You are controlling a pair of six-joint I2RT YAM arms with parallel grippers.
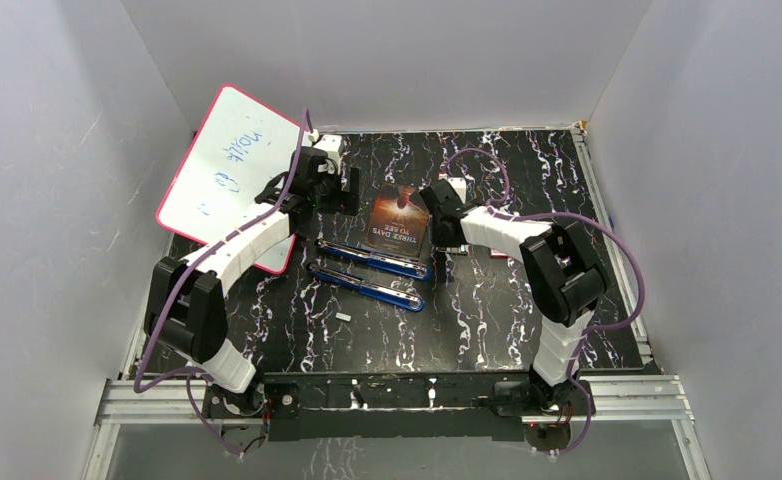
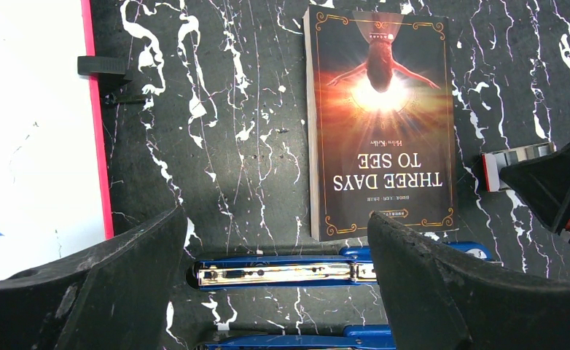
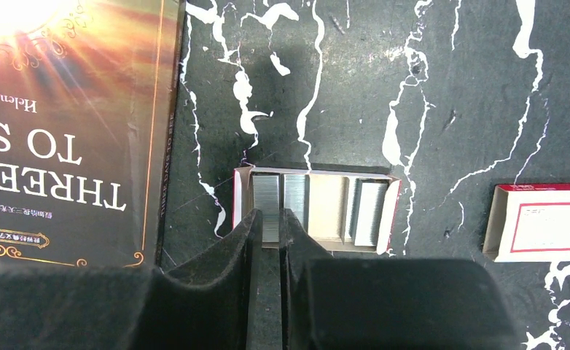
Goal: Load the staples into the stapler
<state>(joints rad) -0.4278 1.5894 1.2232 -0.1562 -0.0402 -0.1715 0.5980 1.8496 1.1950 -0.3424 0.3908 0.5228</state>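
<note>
Whiteboard (image 1: 229, 170) leaned at the far left corner of the tabletop (image 1: 507, 320), with a book (image 1: 399, 215) midway between the side edges. Just nearer lay the opened blue stapler (image 1: 367, 275), the left gripper (image 2: 275, 240) gaping wide above it, empty. Right of the book, the right gripper (image 3: 270, 217), nearly closed, pinched one strip of staples (image 3: 266, 193) in their small tray (image 3: 326, 208).

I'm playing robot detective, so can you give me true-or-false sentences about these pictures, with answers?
The left gripper is wide open. True.
The book lies on the whiteboard. False: it lies on the table, apart from the whiteboard.
The right gripper pinches a staple strip in the tray. True.
The stapler by the book is shut. False: it lies open, its metal channel showing.
</note>
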